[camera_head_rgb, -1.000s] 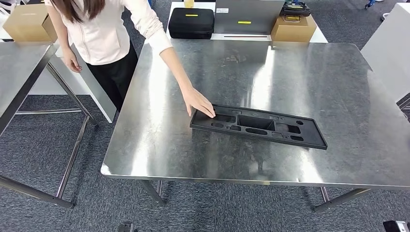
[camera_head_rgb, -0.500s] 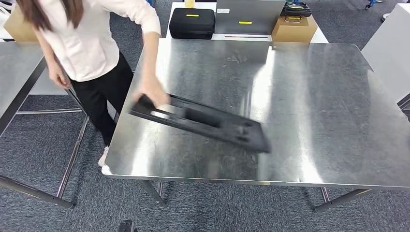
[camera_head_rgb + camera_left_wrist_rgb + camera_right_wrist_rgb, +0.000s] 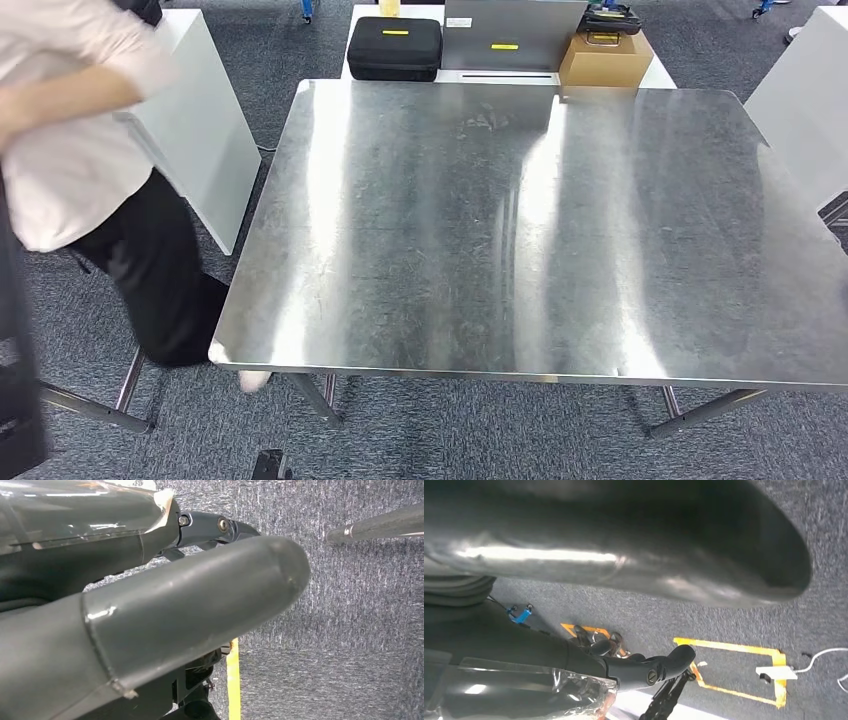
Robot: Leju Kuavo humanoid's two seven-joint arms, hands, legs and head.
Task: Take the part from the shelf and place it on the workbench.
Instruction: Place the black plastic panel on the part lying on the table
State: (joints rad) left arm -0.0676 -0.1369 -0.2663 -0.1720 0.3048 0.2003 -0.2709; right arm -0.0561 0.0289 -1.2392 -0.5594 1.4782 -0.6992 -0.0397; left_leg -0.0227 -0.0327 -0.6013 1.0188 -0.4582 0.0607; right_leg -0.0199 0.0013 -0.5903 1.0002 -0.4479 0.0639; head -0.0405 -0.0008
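No words or numbers can be read here. The black case point(image 3: 396, 46) past the table's point(image 3: 520, 230) far edge has a small yellow label, and the grey box point(image 3: 515, 30) beside it has one too, but both are too small to read.

**Steel table on grey carpet**

A reflective stainless-steel table point(image 3: 520, 230) is set on grey carpet point(image 3: 440, 440). White panels point(image 3: 205, 120) are seen at both sides. Yellow floor tape point(image 3: 729, 647) is laid on the carpet.
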